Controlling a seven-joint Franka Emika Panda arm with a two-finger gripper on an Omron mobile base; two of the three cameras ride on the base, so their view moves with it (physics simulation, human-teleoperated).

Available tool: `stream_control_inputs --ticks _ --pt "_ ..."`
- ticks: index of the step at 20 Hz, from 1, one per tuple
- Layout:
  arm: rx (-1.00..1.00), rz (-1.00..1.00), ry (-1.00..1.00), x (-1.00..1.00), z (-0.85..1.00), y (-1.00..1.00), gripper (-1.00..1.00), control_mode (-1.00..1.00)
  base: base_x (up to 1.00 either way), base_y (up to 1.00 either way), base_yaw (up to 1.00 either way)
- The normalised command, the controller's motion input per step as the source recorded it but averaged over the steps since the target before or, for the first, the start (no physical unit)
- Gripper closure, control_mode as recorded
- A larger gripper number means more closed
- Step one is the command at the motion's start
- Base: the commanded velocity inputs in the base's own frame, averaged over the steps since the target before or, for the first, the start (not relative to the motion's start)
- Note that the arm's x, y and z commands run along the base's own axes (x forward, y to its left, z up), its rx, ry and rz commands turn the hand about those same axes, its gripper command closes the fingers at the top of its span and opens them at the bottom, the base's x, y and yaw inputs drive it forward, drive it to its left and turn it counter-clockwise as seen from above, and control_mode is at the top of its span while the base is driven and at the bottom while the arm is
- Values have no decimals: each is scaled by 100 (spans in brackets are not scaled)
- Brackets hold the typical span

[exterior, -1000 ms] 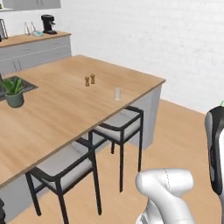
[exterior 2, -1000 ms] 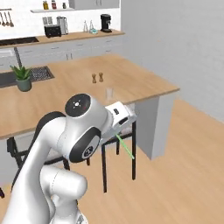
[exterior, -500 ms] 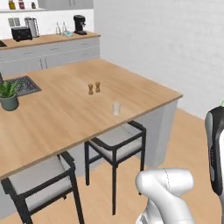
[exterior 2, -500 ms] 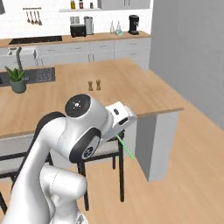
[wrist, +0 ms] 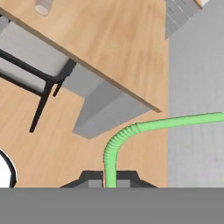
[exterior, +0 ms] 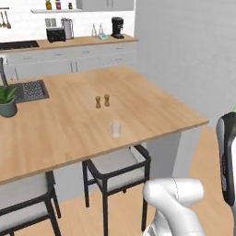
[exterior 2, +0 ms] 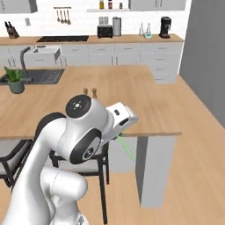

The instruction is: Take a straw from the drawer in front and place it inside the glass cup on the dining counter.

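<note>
Hand view shows the gripper clenched on the straw; left base view shows the glass cup on the worktop.

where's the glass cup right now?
The small clear glass cup stands upright in the left base view on the light wood dining counter, near its front edge, just in front of the two small brown shakers and above a black-framed stool.
</note>
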Motion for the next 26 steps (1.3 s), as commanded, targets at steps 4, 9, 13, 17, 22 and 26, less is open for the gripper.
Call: stream_control_inputs --ticks 4,9,13,17,22,26 --pt "0 0 0 0 0 0 100 100 69 -25 44" --pt "0 0 0 0 0 0 100 100 57 0 54" --pt "0 0 0 0 0 0 100 100 22 0 56" --pt "0 0 0 0 0 0 100 100 27 0 54" --pt "0 0 0 0 0 0 100 100 18 -4 19" --pt "0 0 0 0 0 0 100 100 34 2 3"
